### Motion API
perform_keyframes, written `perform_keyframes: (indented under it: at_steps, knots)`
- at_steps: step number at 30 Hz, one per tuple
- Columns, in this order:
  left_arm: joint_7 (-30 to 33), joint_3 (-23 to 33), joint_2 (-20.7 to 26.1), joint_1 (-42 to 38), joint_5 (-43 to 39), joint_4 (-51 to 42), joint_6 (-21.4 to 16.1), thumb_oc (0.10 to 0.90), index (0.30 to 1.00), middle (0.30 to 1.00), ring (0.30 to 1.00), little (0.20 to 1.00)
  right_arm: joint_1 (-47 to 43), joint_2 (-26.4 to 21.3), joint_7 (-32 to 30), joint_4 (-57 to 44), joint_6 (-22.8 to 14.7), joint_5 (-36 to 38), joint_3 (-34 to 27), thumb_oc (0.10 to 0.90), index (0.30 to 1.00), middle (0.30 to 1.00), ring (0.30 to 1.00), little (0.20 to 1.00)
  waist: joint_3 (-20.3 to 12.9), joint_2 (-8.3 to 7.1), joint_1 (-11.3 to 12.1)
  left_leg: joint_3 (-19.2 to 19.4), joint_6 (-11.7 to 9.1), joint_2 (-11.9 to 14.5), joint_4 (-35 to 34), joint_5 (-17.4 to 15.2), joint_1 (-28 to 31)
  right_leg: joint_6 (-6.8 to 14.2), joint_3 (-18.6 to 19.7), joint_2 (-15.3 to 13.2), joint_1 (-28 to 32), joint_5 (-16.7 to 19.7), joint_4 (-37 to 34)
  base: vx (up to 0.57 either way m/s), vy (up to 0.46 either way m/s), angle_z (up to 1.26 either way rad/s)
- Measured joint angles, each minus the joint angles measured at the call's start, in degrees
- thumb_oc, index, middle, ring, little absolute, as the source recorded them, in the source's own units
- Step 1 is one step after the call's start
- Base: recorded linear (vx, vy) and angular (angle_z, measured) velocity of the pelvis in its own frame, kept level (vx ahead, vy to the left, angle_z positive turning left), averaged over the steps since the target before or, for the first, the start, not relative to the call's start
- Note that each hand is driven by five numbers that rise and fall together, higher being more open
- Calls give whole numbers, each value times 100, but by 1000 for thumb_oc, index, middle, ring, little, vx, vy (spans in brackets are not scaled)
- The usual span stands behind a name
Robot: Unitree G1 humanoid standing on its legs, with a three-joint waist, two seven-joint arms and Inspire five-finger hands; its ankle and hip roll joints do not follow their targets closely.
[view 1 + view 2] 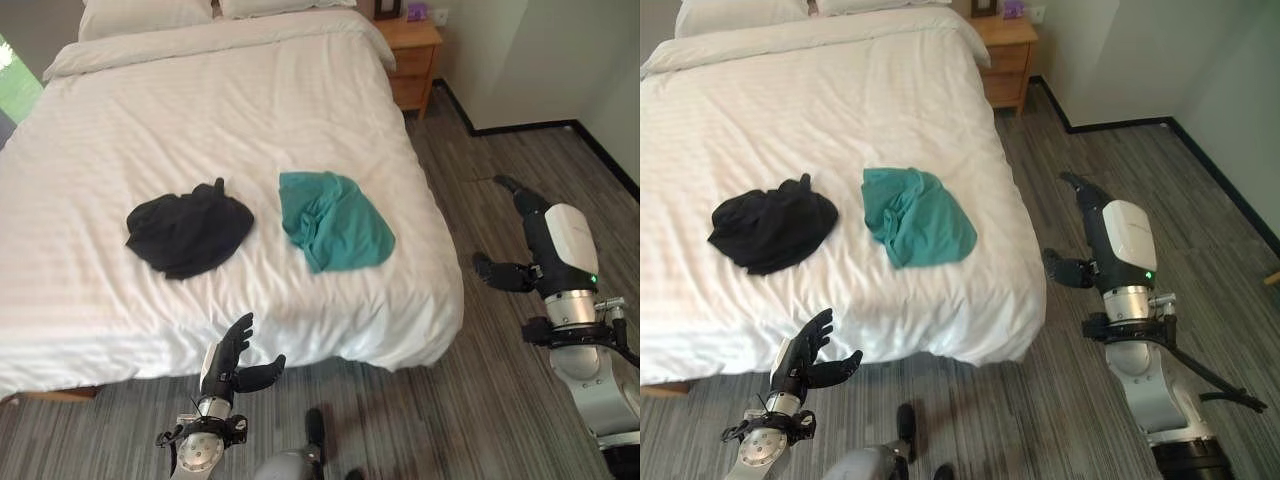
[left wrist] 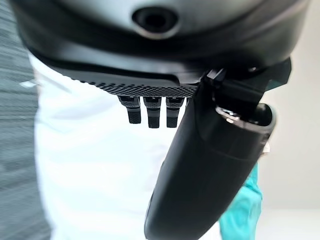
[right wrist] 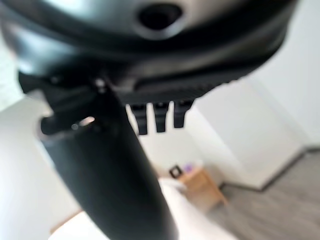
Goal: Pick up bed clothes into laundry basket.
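On the bed [image 1: 150, 120] lie two garments — a black one [image 1: 188, 232] and a teal one [image 1: 333, 220], both untouched. The left hand [image 1: 232, 360], fingers spread and empty, is at the bed's near edge; the right hand [image 1: 515, 265], also relaxed, moves beside the bed and should reach the teal one first.

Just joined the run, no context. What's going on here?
The robot stands at the foot of a bed with two garments lying on the white cover: a black one and a teal one, side by side and apart. Neither has been picked up. The left hand is open at the bed's near edge, holding nothing. The right hand hangs open over the floor beside the bed, also holding nothing. A wooden nightstand stands at the head of the bed.
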Motion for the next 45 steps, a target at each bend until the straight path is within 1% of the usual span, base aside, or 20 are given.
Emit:
perform_keyframes:
  at_steps: [1, 2, 3, 4, 6, 7, 8, 9, 10, 13, 17, 18, 19, 20, 22, 25, 28, 36, 39, 45]
  knots:
    - [7, -147, 11, -245, 15, 143, 34, 800, 900, 900, 900, 900, -93, -68, 11, 14, 55, -54, 126, 800, 900, 900, 900, 900, 24, 89, -152, -417, 47, 128, -68, 11, 182, 101, -57, -92, -638, -209, 1558, 40, -141, 102]
    - [32, -216, 58, -278, 26, 124, 26, 800, 900, 900, 900, 900, -180, -110, 26, -49, 57, -112, 280, 800, 900, 900, 900, 900, 18, 46, -157, -811, 147, 77, -71, -138, 273, 140, 15, -303, -1085, -377, 2530, 35, -148, 94]
    - [46, -216, 73, -288, 27, 117, 25, 800, 900, 900, 900, 900, -315, -117, 25, -81, 55, -142, 383, 800, 900, 900, 900, 900, 14, 32, -188, -924, 80, 65, -70, -183, 289, 105, 126, -422, -1291, -461, 2873, 32, -82, 72]
    - [51, -193, 93, -353, 25, 124, 29, 800, 900, 900, 900, 900, -618, -140, 34, -201, 53, -173, 606, 800, 900, 900, 900, 900, 34, 9, -157, -1142, 78, -22, -69, -199, 269, 90, 314, -742, -1688, -624, 3038, 118, -238, 65]
    - [29, -195, 103, -533, 35, 172, 22, 800, 900, 900, 900, 900, -1017, -189, 45, -198, -83, -282, 816, 800, 900, 900, 900, 900, 165, 58, -30, -1429, 1, -102, -45, -220, 284, 59, 607, -1127, -2051, -690, 2616, 100, -334, 97]
    - [31, -243, 53, -771, 55, 495, -18, 800, 900, 900, 900, 900, -1206, -222, -40, -9, -51, -387, 1139, 800, 900, 900, 900, 900, 194, 108, -20, -1740, -201, 19, 79, -268, 221, 51, 907, -1055, -1934, -711, 1983, 64, -209, 115]
    - [49, -115, 110, -703, 24, 506, -1, 800, 900, 900, 900, 900, -1779, -107, 219, 38, 344, -383, 1694, 800, 900, 900, 900, 900, 199, -55, -63, -1705, -249, -6, 72, -242, 259, 120, 812, -1190, -1892, -461, 1321, 100, -153, 73]
    - [21, 21, 101, -609, -16, 543, 13, 800, 900, 900, 900, 900, -2366, 302, 343, 201, 208, -398, 2319, 800, 900, 900, 900, 900, 183, -204, 179, -1582, -367, 103, -23, -286, 357, -103, 529, -1206, -1778, 331, 884, 24, -55, 44]
    - [20, -62, 77, -579, -66, 483, 8, 800, 900, 900, 900, 900, -2518, 372, 453, 186, 29, -413, 2566, 800, 900, 900, 900, 900, 191, -215, 345, -1432, -409, 185, -7, -257, 338, -178, 379, -1121, -1563, 472, 550, 0, 0, 33]
    - [7, -174, 75, -467, -70, 308, -18, 800, 900, 900, 900, 900, -2629, 369, 616, 103, -205, -538, 2735, 800, 900, 900, 900, 900, 197, -235, 504, -1334, -491, 319, -14, -313, 341, -219, 266, -959, -1371, 432, 414, 0, 0, 50]
    - [36, -107, 76, -415, -92, 303, -16, 800, 900, 900, 900, 900, -2660, 360, 615, 133, -102, -537, 2591, 800, 900, 900, 900, 900, 202, -266, 472, -1214, -540, 323, -66, -346, 404, -253, 389, -925, -1246, 458, 182, 142, -129, -6]
    - [27, -39, 23, -309, -137, 372, -18, 800, 900, 900, 900, 900, -2673, 469, 619, 194, -77, -544, 2642, 800, 900, 900, 900, 900, 210, -224, 581, -1219, -578, 323, -67, -366, 348, -255, 373, -931, -1154, 458, 161, 310, -270, -14]
    - [-142, 438, -342, -240, -188, 749, -196, 800, 900, 900, 900, 900, -2826, 961, 463, 1007, -93, -610, 2722, 800, 900, 900, 900, 900, 164, -256, 514, -1258, -1024, 336, 91, -608, 441, -265, 196, -951, -846, 466, -149, 57, -29, 17]
    - [-53, 560, -500, -244, -389, 981, -115, 800, 900, 900, 900, 900, -2900, 1235, 481, 1718, 231, -616, 2859, 800, 900, 900, 900, 900, 2, -301, 454, -1276, -1054, 311, 93, -701, 570, -272, 191, -915, -480, 618, -563, 15, -19, 50]
    - [-25, 575, -334, -114, -441, 1002, -45, 800, 900, 900, 900, 900, -2856, 1070, 683, 2035, 439, -687, 3021, 800, 900, 900, 900, 900, -43, -359, 686, -1159, -942, 407, -99, -737, 514, -262, -18, -851, -428, 633, -775, 8, -16, 59]
    - [57, 708, -110, 196, -442, 1283, 271, 800, 900, 900, 900, 900, -2672, 1129, 733, 2041, 543, -738, 2927, 800, 900, 900, 900, 900, -22, -384, 803, -1203, -806, 355, -69, -556, 402, -326, -105, -883, -484, 704, -872, 7, 5, 22]
    - [31, 735, -26, 503, -399, 1616, 295, 800, 900, 900, 900, 900, -2627, 1260, 769, 2125, 564, -745, 2832, 800, 900, 900, 900, 900, -14, -373, 806, -1191, -792, 259, -67, -547, 421, -299, -73, -969, -369, 720, -1015, 19, 14, 11]
    - [-19, 602, -51, 277, -392, 1937, 308, 800, 900, 900, 900, 900, -2748, 1365, 723, 2798, 539, -877, 2908, 800, 900, 900, 900, 900, -1, -359, 759, -1189, -790, 275, -66, -544, 472, -256, -61, -951, -280, 706, -1048, -22, 4, 2]
    - [-8, 606, -75, -63, -394, 2205, 353, 800, 900, 900, 900, 900, -2800, 1493, 709, 3260, 882, -971, 2851, 800, 900, 900, 900, 900, 43, -329, 745, -1201, -793, 326, -68, -545, 388, -260, -66, -894, -357, 708, -1050, -2, -3, 4]
    - [-3, 619, -178, -114, -389, 3028, 397, 800, 900, 900, 900, 900, -2675, 1620, 685, 3262, 894, -1020, 2849, 800, 900, 900, 900, 900, 74, -265, 624, -1160, -794, 322, -68, -543, 388, -250, -30, -908, -376, 734, -1051, -2, 0, -3]
